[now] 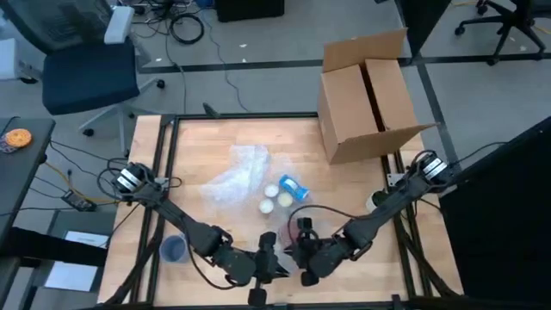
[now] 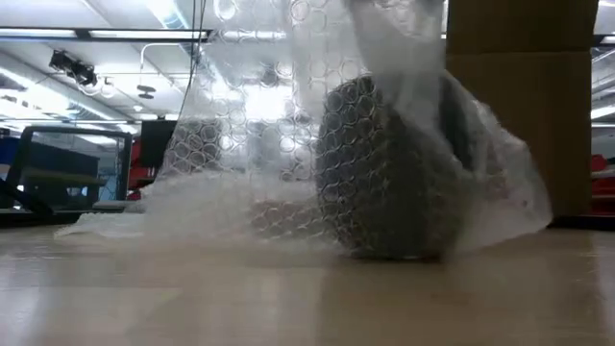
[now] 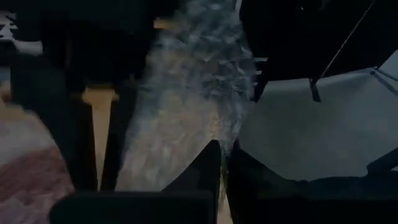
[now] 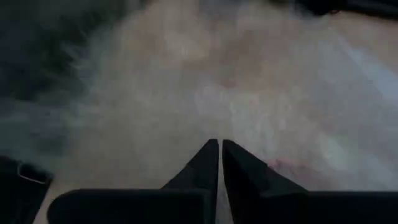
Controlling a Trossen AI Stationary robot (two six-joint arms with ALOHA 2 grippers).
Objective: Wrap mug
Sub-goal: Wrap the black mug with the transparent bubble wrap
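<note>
While wrapped, mug [image 2: 394, 173] between hands

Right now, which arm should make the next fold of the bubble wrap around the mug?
Probably the left gripper: its wrist view shows bubble wrap running up from its fingertips. The right gripper is equally near, fingers together.

table [image 1: 344, 181]: pale wood, matt | bubble wrap [image 2: 240, 144]: clear glossy plastic | box [image 1: 366, 99]: brown cardboard, matt
</note>
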